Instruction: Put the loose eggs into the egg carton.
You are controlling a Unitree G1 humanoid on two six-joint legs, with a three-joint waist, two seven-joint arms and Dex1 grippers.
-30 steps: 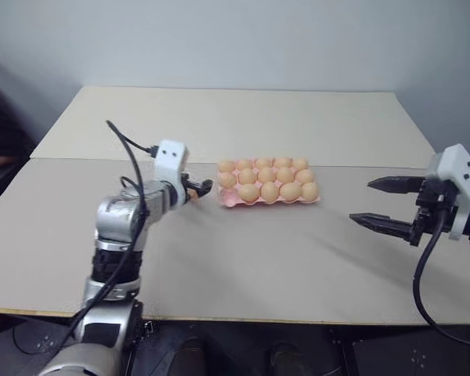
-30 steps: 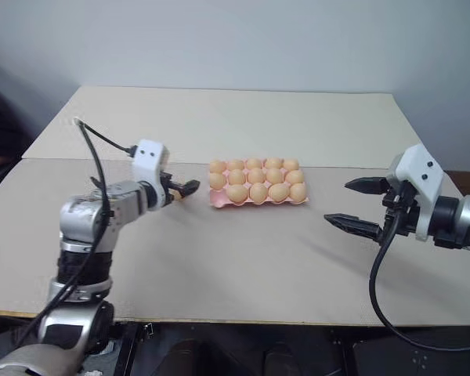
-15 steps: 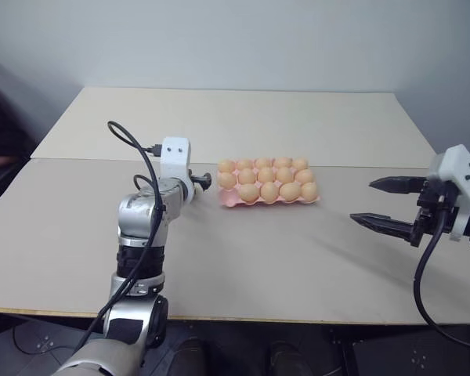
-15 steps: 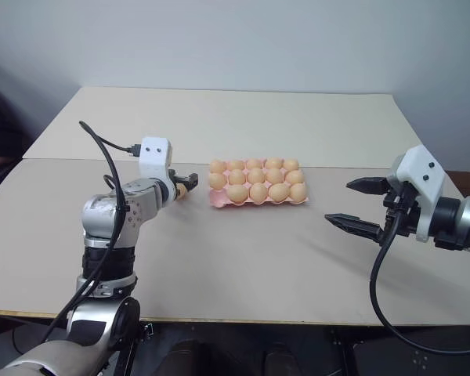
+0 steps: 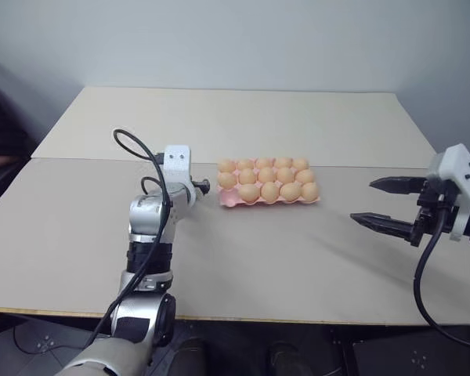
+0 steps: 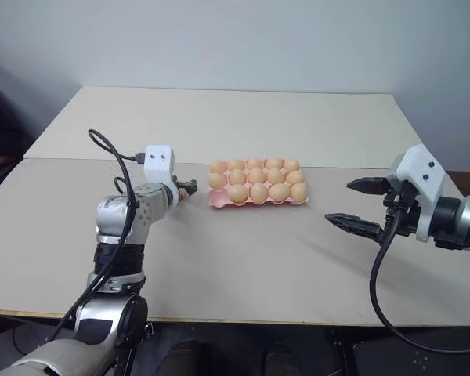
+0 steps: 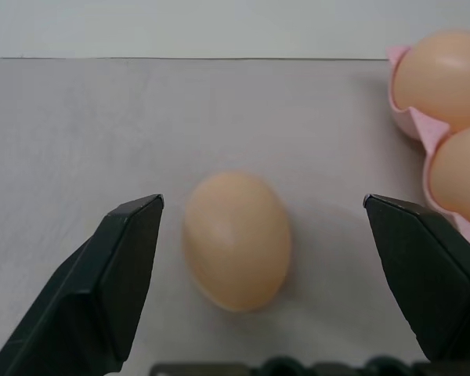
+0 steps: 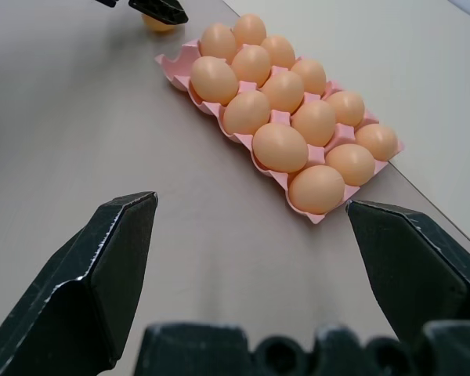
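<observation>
Just left of the egg carton (image 5: 268, 185), on the bare table (image 5: 243, 258), lies one loose egg (image 7: 236, 240), flat on its side, w/ the left gripper (image 7: 266, 274) straddling it: fingers spread wide, one each side, neither touching. Right gripper (image 5: 388, 205) hangs well apart to the right of the carton, fingers also spread, empty. Carton looks nearly full; the near-left corner cup appears vacant, prob. the target. Egg should be light but brittle, smooth, apt to roll or squirt out if pinched off-centre. Best hold: across the widest part, pads square to the shell, gentle squeeze, no more than needed to lift. Carton itself is thin and light, may slide if nudged.
</observation>
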